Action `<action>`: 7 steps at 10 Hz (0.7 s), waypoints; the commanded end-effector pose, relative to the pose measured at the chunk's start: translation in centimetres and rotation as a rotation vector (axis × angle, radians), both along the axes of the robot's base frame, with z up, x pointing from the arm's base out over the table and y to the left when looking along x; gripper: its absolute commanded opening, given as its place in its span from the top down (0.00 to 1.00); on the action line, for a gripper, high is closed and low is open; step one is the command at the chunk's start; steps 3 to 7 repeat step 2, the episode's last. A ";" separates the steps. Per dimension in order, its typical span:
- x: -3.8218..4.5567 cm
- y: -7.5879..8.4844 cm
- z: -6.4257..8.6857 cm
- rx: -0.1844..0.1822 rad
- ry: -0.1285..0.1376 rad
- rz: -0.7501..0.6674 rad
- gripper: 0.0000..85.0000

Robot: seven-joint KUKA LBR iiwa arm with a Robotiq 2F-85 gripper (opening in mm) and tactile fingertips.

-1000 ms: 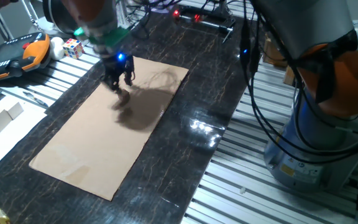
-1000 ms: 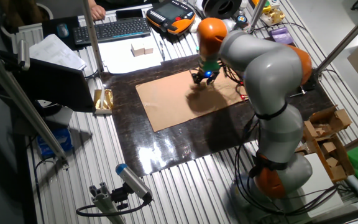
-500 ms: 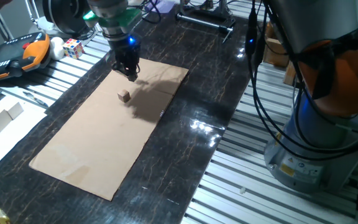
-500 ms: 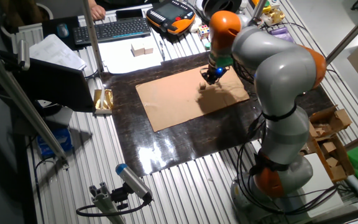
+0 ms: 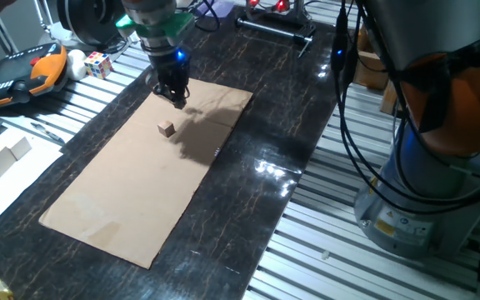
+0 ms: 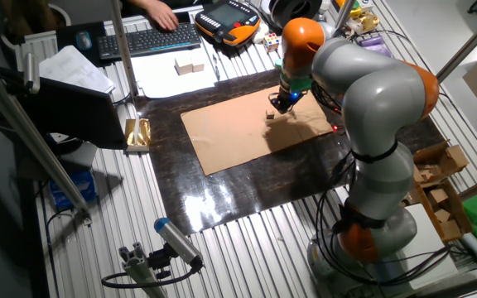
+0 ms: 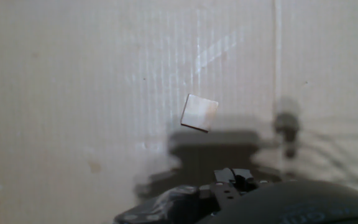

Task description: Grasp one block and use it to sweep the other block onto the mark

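A small tan cube (image 5: 167, 128) lies alone on the brown cardboard (image 5: 115, 200). It also shows in the other fixed view (image 6: 270, 115) and in the hand view (image 7: 199, 112). My gripper (image 5: 176, 98) hangs above the cardboard, a short way beyond the cube toward the far end, not touching it. Its fingers look closed together, and I cannot make out anything between them. No second cube shows in any view. In the hand view a blurred dark shadow lies to the right of the cube, apart from it.
Two larger pale blocks (image 5: 2, 154) sit on white paper left of the cardboard. An orange teach pendant (image 5: 15, 71) and a Rubik's cube (image 5: 98, 63) lie beyond. A person's hand (image 6: 160, 12) is at the keyboard (image 6: 151, 37). The robot base (image 5: 423, 167) stands right.
One second ago the gripper was low over the cube's spot. It rose and moved toward the cardboard's far end, leaving the cube in view. It has barely moved in the last half second.
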State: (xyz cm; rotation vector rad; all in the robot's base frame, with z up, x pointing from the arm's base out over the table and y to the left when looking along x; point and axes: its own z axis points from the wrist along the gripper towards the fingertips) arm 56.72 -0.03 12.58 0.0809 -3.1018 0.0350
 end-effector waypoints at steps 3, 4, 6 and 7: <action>-0.01 0.0 0.0 0.002 0.000 0.000 0.99; -0.01 0.0 0.0 0.002 0.000 0.000 0.99; -0.01 0.0 0.0 0.002 0.000 0.000 0.99; -0.01 0.0 0.0 0.002 0.000 0.000 0.99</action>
